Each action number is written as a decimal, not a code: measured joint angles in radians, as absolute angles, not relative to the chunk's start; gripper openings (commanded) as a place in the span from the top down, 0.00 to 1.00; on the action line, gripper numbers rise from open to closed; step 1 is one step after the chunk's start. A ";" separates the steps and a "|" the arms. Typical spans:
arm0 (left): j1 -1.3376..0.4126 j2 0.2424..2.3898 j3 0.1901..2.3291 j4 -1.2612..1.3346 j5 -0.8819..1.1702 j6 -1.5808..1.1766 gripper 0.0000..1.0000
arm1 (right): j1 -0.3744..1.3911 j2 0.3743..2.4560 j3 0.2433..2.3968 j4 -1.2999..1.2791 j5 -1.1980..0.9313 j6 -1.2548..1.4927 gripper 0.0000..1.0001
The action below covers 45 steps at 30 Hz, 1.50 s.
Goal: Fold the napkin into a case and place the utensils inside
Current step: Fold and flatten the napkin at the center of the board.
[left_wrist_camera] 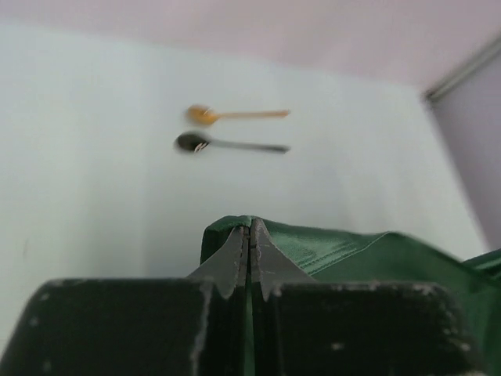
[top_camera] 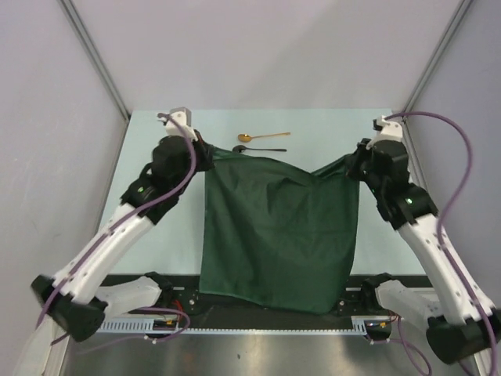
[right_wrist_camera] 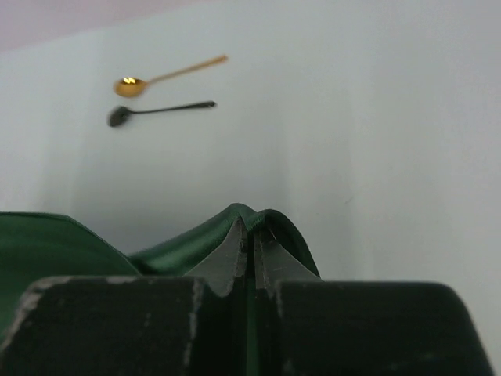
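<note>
**Holding the napkin up by two corners, ahead of the first fold**

Pinching the dark green napkin (top_camera: 278, 235) at its upper corners: left gripper (top_camera: 207, 151) at centre-left of the overhead frame, right gripper (top_camera: 349, 163) at centre-right, both clamped tight on cloth. Sagging between them and draping past the near edge of the table (top_camera: 180, 243) at lower centre. Seemingly spreading the cloth before folding; no case formed yet. Next, probably calling for laying it flat while keeping both pinches level. Lying at upper centre, near the cloth's top edge: gold spoon (top_camera: 262, 137) above black spoon (top_camera: 258, 149), parallel. Showing the whole cloth only overhead; showing fingertips (left_wrist_camera: 235, 254) pressed together on a fabric ridge only at the wrists.
</note>
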<state>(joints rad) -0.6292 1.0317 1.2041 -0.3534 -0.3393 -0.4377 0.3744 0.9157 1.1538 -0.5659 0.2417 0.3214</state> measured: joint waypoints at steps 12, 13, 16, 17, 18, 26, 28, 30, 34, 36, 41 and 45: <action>-0.230 1.653 1.264 -0.305 -0.036 -0.582 1.00 | 0.064 1.542 1.162 -0.189 -0.175 0.352 1.00; -0.223 1.699 1.304 -0.311 -0.013 -0.585 1.00 | 0.056 1.600 1.204 -0.182 -0.214 0.359 1.00; -0.214 1.786 1.398 -0.310 0.050 -0.588 1.00 | 0.043 1.696 1.281 -0.179 -0.289 0.369 1.00; -0.213 1.800 1.415 -0.311 0.068 -0.588 1.00 | 0.041 1.709 1.294 -0.184 -0.304 0.370 1.00; -0.213 1.807 1.425 -0.312 0.083 -0.593 1.00 | 0.039 1.717 1.304 -0.196 -0.320 0.373 1.00; -0.214 1.744 1.351 -0.478 0.088 -0.601 1.00 | 0.027 1.610 1.213 -0.368 -0.374 0.374 1.00; -0.213 1.674 1.274 -0.538 0.069 -0.599 1.00 | 0.023 1.514 1.111 -0.412 -0.373 0.379 1.00; -0.213 1.588 1.184 -0.572 0.062 -0.593 1.00 | 0.018 1.418 1.021 -0.471 -0.370 0.391 1.00; -0.220 1.425 1.005 -0.587 0.085 -0.591 1.00 | 0.012 1.250 0.869 -0.575 -0.330 0.424 1.00; -0.231 1.382 0.931 -0.590 0.099 -0.593 1.00 | 0.012 1.188 0.809 -0.614 -0.313 0.447 1.00; -0.281 1.370 0.815 -0.617 0.104 -0.609 1.00 | 0.011 1.082 0.682 -0.681 -0.279 0.525 1.00; -0.313 1.370 0.762 -0.643 0.096 -0.638 1.00 | 0.011 1.037 0.564 -0.685 -0.273 0.594 1.00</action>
<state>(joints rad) -0.3126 1.3697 0.7624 -0.6426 0.0959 -0.6376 0.0109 1.0374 0.5640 -0.6849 -0.2726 0.5941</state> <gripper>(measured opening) 0.005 0.026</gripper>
